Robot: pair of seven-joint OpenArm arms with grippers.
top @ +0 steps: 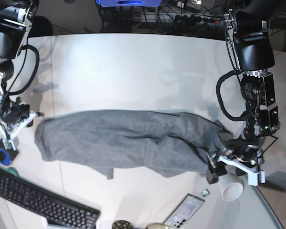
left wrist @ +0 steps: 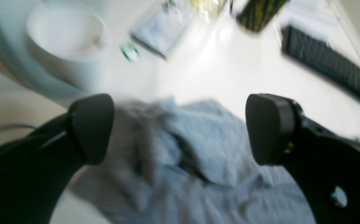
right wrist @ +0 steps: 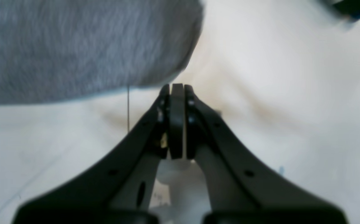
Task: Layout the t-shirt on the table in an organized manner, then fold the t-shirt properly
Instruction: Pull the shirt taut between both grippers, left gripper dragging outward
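Base view: overhead, looking straight down on the table (top: 133, 62), far enough to take in both arms. Left wrist view: mounted behind the left gripper (left wrist: 180, 129), looking out between its spread fingers (left wrist: 91, 127), close above the t-shirt (left wrist: 198, 161). Right wrist view: behind the right gripper (right wrist: 177, 88), close to the table (right wrist: 292, 93). All three share the t-shirt (top: 128, 140).
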